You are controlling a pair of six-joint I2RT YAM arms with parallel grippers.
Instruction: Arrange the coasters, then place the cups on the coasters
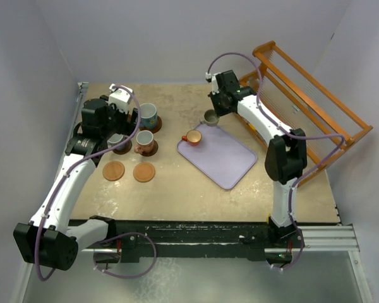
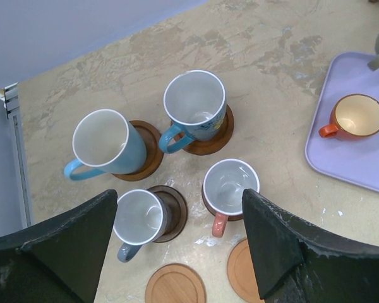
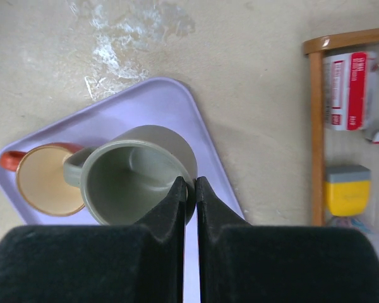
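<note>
Right gripper clamped the grey-olive cup by its rim, mid-frame on the lavender tray corner; I judged it bound for the bare coasters. Left gripper hung jaws apart.

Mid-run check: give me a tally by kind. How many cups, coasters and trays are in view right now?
Cups: 6 (light blue cup, second light blue cup, grey-blue cup, pink cup, orange cup, grey-olive cup)
Coasters: 6 (four under cups, two bare)
Tray: 1
Total: 13
</note>
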